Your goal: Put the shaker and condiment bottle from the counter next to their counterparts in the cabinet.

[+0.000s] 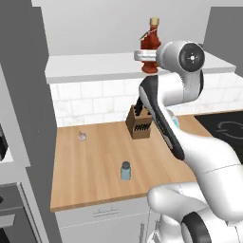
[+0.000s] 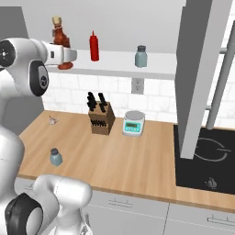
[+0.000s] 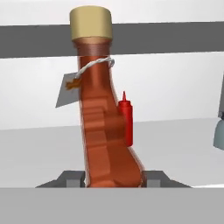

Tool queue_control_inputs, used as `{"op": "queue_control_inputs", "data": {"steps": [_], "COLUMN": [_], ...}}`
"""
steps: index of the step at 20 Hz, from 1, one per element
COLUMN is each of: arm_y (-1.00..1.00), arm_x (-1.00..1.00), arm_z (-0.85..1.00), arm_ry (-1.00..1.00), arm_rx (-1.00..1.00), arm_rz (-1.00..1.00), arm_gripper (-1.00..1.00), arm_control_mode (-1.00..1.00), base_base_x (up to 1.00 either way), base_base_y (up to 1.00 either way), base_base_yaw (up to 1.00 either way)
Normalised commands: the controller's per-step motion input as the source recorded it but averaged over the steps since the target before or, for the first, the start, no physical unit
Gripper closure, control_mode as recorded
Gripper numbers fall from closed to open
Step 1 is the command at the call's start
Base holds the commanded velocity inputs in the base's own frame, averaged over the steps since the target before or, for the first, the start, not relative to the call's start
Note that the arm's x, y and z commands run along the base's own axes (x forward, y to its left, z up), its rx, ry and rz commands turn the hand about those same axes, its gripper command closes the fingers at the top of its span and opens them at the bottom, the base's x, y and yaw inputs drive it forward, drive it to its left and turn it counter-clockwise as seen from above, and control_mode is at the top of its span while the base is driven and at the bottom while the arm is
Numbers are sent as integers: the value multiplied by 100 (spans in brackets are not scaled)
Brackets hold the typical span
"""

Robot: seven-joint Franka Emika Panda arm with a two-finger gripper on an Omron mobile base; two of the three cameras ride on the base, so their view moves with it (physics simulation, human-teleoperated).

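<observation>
The gripper [image 3: 113,179] is closed on the base of the condiment bottle [image 3: 101,127], jaws clamped at either side of its lower body; the bottle's long axis stands upright, cork top uppermost, at the upper centre of the left base view over the cabinet [image 1: 95,66] shelf; the red squeeze bottle [image 2: 94,47] stands to its right in the right base view (just behind it in the hand view); the shaker [image 1: 125,171] stands on the counter [image 1: 90,166], lower centre.

No words or numbers I can read anywhere, tag [image 3: 66,89] on the condiment bottle [image 3: 103,131] in my pincer blank grey with an orange smudge, kitchen scale [image 2: 133,123] display too small to read
</observation>
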Motion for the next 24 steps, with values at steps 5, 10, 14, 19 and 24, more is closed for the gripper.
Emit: {"op": "queue_control_inputs", "data": {"steps": [5,10,14,19,24], "arm_y": [0,0,0,0,0], "arm_x": [48,44,42,37,44], "arm_z": [-25,-13,-4,-4,-13], "arm_ry": [-3,0,0,0,0], "arm_rx": [-3,0,0,-1,-2], "arm_rz": [0,0,0,0,0], "arm_gripper": [100,100,100,100,100], "arm_control_mode": [-100,-100,-100,-100,-100], "base_base_x": [0,0,0,0,0], "base_base_y": [0,0,0,0,0], "base_base_yaw": [0,0,0,0,0]}}
